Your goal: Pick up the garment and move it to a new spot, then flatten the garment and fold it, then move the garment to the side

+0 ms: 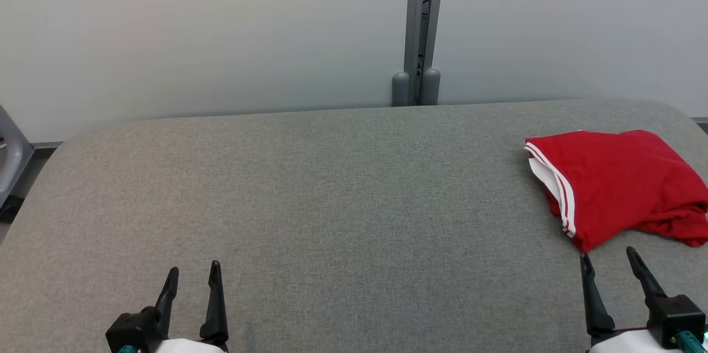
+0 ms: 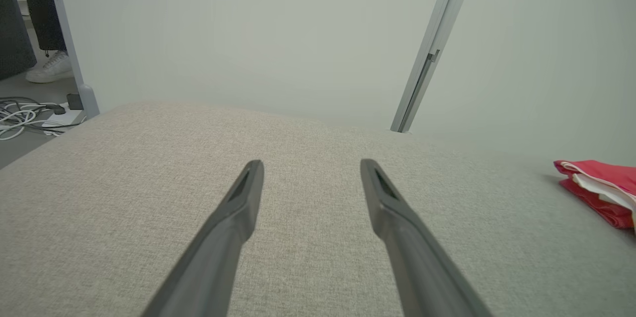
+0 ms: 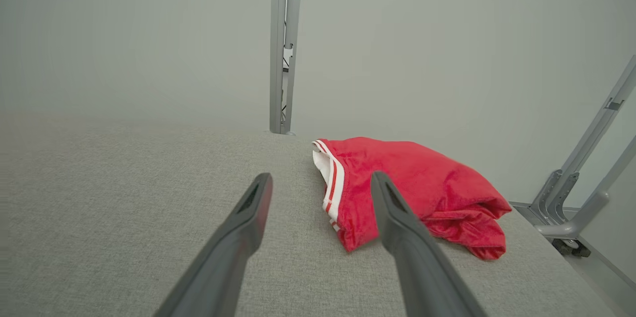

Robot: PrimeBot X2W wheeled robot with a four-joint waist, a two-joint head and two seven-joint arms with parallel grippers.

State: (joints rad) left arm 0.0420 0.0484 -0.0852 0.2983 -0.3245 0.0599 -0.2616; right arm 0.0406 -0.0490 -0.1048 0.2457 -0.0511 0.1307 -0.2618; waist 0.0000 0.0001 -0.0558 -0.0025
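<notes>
Left gripper [image 1: 194, 267]: we are holding it wide and empty, low over the bare near-left counter [image 1: 332, 187], well apart from the cloth.
Right gripper [image 1: 608, 253]: we are keeping this one just as wide, with nothing between the fingers. The tips are pointing at the garment's near corner and stopping just short of it.
Garment [image 1: 619, 176]: it is lying on the far right of the counter, close to the right edge.
Look: red cloth is sitting in a compact layered bundle. A white-striped hem [image 1: 558, 187] is facing left and showing pale lining. The near-right corner is rumpling, and the head view is cropping that side, so the neatness of the fold is perhaps not ours to judge.
Stage: we are reading this two ways: a bundle waiting to be lifted, or one already folded and set aside.
Care: either way we are watching that loose corner, since a snagging finger would be dragging the layers apart.
</notes>
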